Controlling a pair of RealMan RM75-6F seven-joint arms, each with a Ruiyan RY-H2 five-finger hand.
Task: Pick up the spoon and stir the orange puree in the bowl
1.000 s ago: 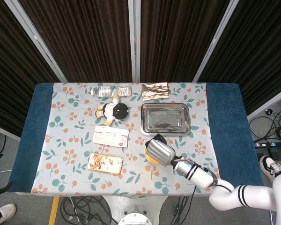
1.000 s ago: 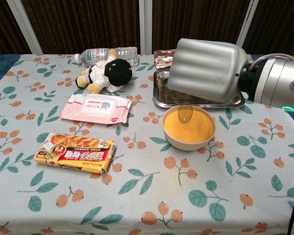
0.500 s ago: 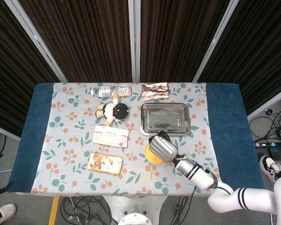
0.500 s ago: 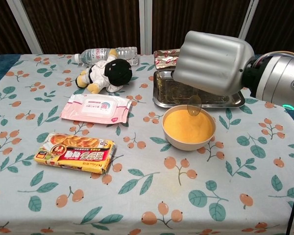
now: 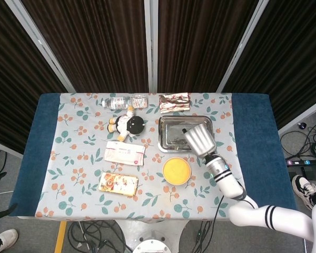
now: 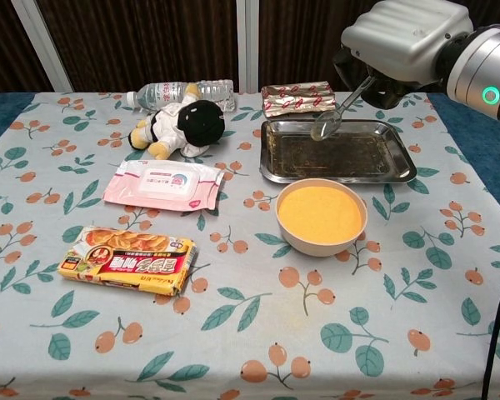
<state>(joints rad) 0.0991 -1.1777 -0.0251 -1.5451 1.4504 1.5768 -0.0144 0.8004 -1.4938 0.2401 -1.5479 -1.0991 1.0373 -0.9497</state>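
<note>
- Head view: we see our right hand (image 5: 199, 140) over the metal tray (image 5: 171, 138), beyond the bowl (image 5: 177, 171) of orange puree; finger state unreadable here.
- Chest view: our fingers (image 6: 360, 73) clamp the spoon (image 6: 333, 112), raised over the tray.

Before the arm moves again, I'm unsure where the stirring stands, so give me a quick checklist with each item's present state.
1. Spoon held by right hand: ok.
2. Spoon in the puree: not ok; it hangs over the metal tray, clear of the bowl.
3. Bowl upright, puree inside: ok.
4. Spilled puree on the tablecloth: none visible, ok.
5. Puree clinging to the spoon: none visible.
6. Left hand out of the way: ok.
</note>
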